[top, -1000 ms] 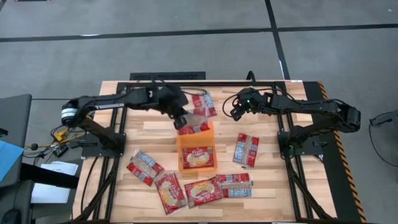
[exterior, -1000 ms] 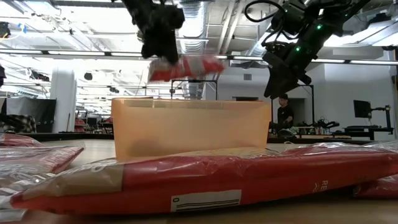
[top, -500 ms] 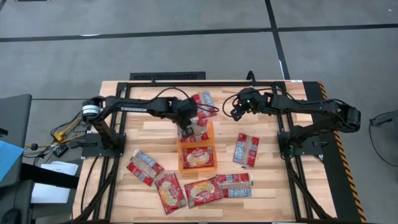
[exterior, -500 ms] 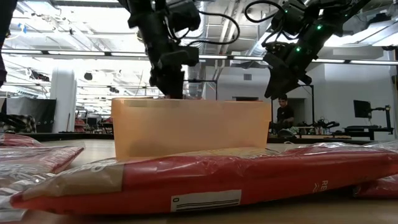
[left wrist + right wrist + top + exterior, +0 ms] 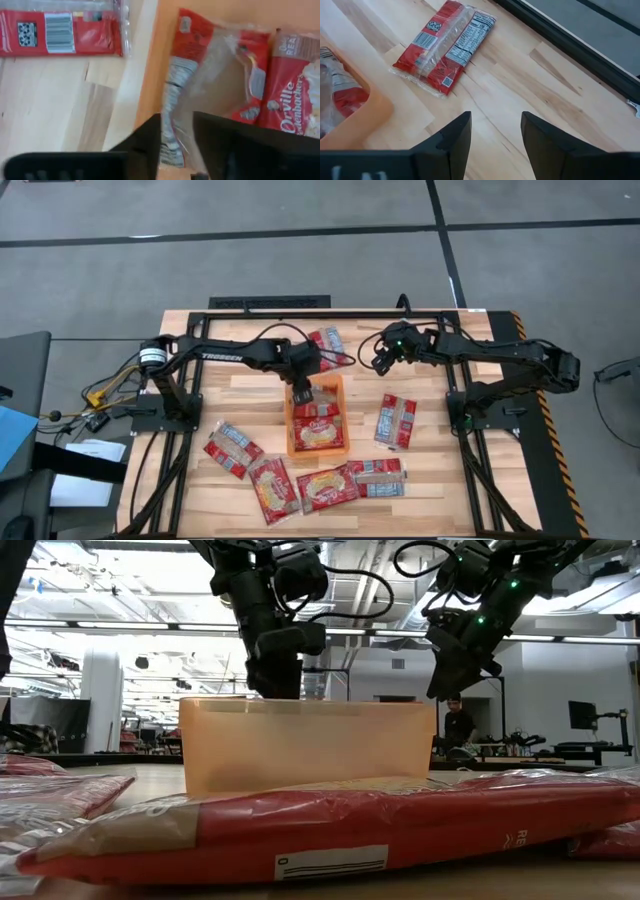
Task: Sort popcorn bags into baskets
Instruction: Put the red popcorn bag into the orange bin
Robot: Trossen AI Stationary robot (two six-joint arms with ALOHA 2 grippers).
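Note:
The orange basket [image 5: 288,430] stands mid-table with one popcorn bag [image 5: 318,430] lying flat in it, picture side up. My left gripper [image 5: 302,392] points down into the basket's far end, its fingers a little apart on either side of the left edge of a second bag [image 5: 210,85]. That bag lies print side up on the basket floor beside the first [image 5: 295,90]. My right gripper [image 5: 380,362] hangs open over bare wood beyond the basket's far right corner, with nothing between its fingers [image 5: 492,140]. My left gripper comes slanting down from the far left, its two fingers [image 5: 150,137] standing on either side of the bag's clear-film edge [image 5: 176,125]. I cannot tell whether they touch the bag. The bag rests flat inside the basket.
One bag [image 5: 328,345] lies on the table just beyond the basket, another [image 5: 397,420] to its right. Several more lie along the near edge [image 5: 272,488]; one fills the low view's foreground [image 5: 350,830]. Bare wood lies left of the basket.
My left gripper has come down and toward the table's near edge, carrying its bag from above the basket's far rim down into the basket. The bag was held clear and nearly level; now it lies on the basket floor.

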